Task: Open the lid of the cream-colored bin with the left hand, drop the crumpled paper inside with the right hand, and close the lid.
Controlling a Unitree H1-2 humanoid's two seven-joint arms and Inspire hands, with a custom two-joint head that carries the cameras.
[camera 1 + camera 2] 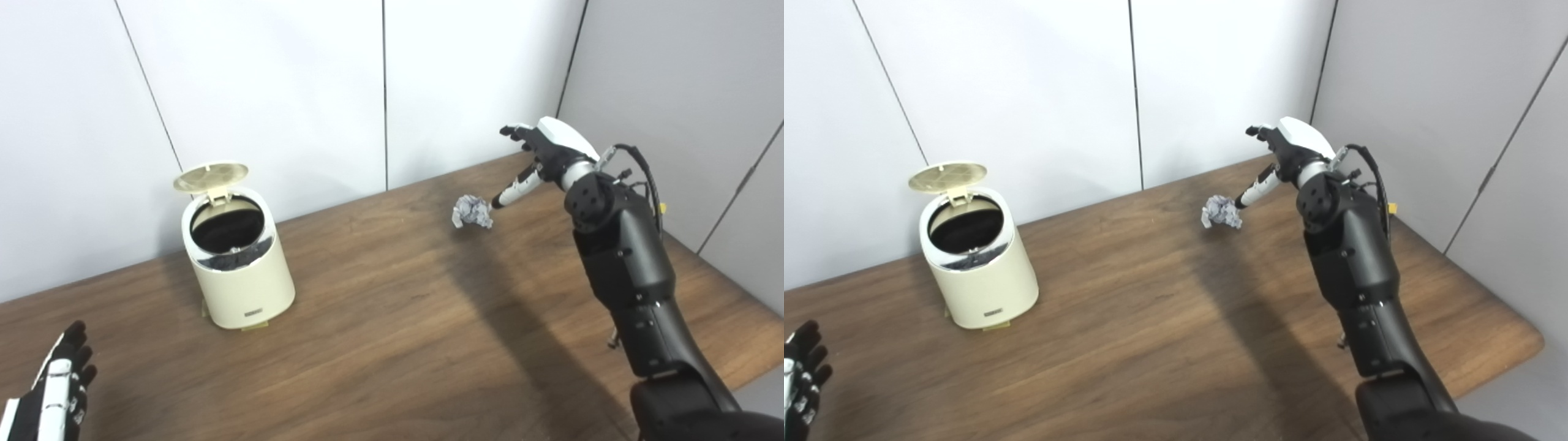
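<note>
We see the cream bin (pixel 237 263) with lid (pixel 211 176) up, our right hand (pixel 539 153) partly open beside crumpled paper (pixel 471 212), left hand (pixel 55 392) empty, fingers spread, low on the worktop (pixel 392 318)

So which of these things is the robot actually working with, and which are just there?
Part of the job:
bin, cream
lid, standing open
crumpled paper, on the table
right hand, open, beside the paper
left hand, open, waiting near the front edge

Just there:
table
wall panels
</note>
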